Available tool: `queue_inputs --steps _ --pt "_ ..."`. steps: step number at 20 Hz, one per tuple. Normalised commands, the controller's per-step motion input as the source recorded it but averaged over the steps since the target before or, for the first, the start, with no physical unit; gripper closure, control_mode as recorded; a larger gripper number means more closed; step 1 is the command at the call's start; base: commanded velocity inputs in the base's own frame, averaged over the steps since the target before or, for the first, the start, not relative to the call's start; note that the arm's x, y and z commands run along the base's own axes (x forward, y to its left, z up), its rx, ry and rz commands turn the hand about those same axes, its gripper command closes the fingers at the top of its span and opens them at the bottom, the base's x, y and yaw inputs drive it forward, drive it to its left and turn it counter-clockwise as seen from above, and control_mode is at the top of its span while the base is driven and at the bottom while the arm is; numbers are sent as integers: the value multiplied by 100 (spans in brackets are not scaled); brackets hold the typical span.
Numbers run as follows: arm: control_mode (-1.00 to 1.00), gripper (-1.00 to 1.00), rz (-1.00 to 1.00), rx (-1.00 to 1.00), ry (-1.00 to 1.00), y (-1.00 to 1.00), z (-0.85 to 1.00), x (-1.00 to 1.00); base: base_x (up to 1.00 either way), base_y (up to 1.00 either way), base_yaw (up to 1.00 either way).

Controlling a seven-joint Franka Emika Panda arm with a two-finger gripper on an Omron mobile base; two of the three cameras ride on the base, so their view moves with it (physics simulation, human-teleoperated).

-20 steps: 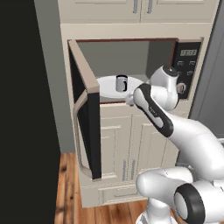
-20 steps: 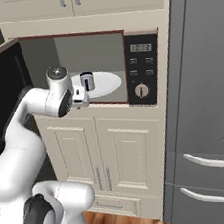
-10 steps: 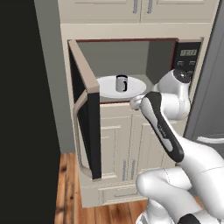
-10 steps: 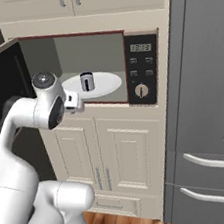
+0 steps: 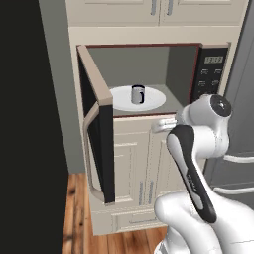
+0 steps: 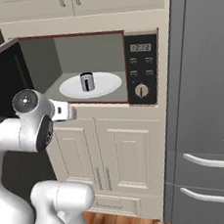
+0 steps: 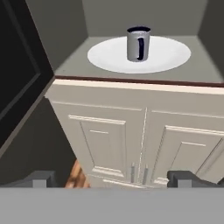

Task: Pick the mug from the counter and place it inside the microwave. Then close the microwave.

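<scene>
The small silvery mug (image 5: 138,94) (image 6: 86,81) (image 7: 138,43) stands upright on the white turntable (image 7: 110,56) inside the microwave (image 5: 211,74) (image 6: 141,73). The microwave's tan-framed door (image 5: 96,124) (image 6: 1,77) (image 7: 17,74) hangs wide open to the left. My gripper (image 5: 158,124) (image 6: 65,111) (image 7: 109,179) is open and holds nothing. It hovers outside the microwave, in front of and a little below its front edge, well apart from the mug. The counter is out of view.
Cream panelled cabinet doors (image 5: 134,163) (image 6: 114,153) (image 7: 144,144) sit right under the microwave. A grey fridge (image 6: 206,98) stands to the right. The door's long curved handle (image 5: 88,149) juts toward me on the left. The floor is wooden (image 5: 79,218).
My arm has drawn back out of the microwave opening and sunk lower. The mug stays where it was on the turntable, and the gripper remains open.
</scene>
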Motion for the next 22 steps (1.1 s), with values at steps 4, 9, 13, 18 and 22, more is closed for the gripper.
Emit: queue_inputs --steps 4,9,13,18,22 --pt "-100 -100 -1 -2 -21 12 7 -50 0 0 0" --pt "-100 -100 0 -1 -16 10 8 -32 0 0 0" --pt "-100 -100 0 0 -5 1 32 -58 0 0 0" --pt "-100 -100 0 0 0 0 36 -72 0 0 0" --pt "-100 -100 0 0 -1 4 34 -76 0 0 0"
